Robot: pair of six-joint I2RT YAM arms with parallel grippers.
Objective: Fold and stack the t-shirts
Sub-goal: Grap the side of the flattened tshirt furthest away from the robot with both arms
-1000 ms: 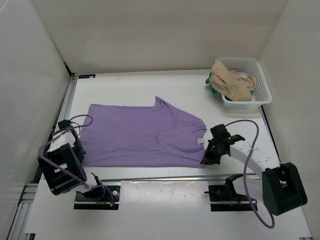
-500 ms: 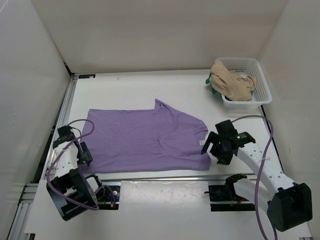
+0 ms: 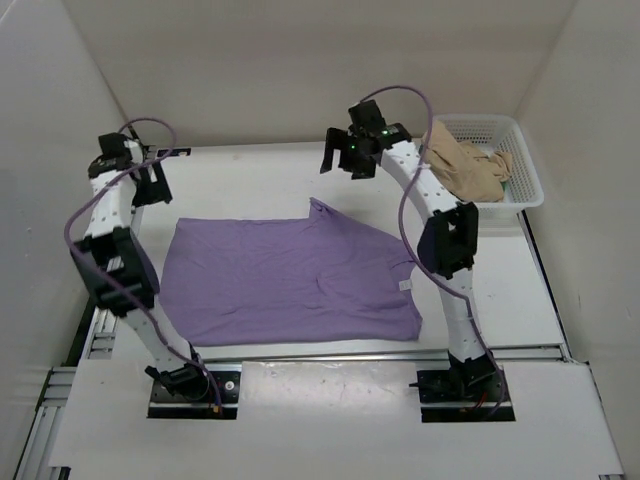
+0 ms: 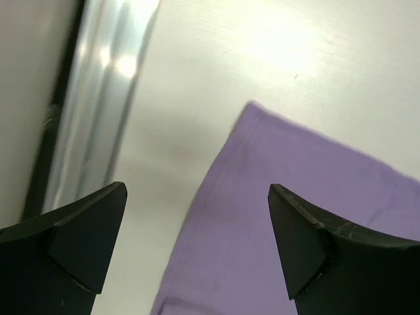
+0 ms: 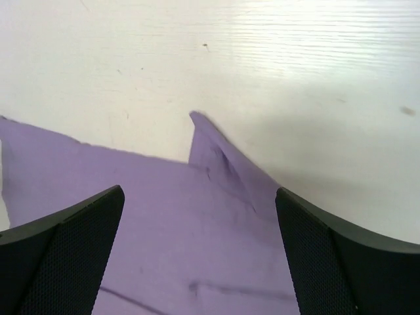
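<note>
A white table [image 3: 260, 170] fills the floor of a plain white-walled enclosure. From the top view, the lavender t-shirt [image 3: 290, 275] lies spread flat on it. The left gripper [image 3: 150, 185] hangs above the shirt's far left corner, jaws spread wide and empty. The right gripper [image 3: 343, 165], equally wide and holding nothing, sits just beyond a pointed flap [image 3: 315, 207] that juts from the far edge. Off to the right gripper's right, a mesh basket [image 3: 530, 170] holds the crumpled tan t-shirt [image 3: 460, 165]. Through the left wrist camera, the left gripper [image 4: 197, 190] looks down at a slant. The lavender corner [image 4: 252, 105] lies between the open fingers and a little ahead of them, with bare table beyond and a metal rail [image 4: 105, 79] off to one side. Through the right wrist camera, the right gripper [image 5: 198, 191] frames the flap's tip ahead of it, and purple cloth runs back under both fingers. The shirt looks thin, light and limp. It will likely sag, wrinkle and drag on the smooth top, so a pinch right at the hem on each far corner, catching every layer, seems the sound hold.
</note>
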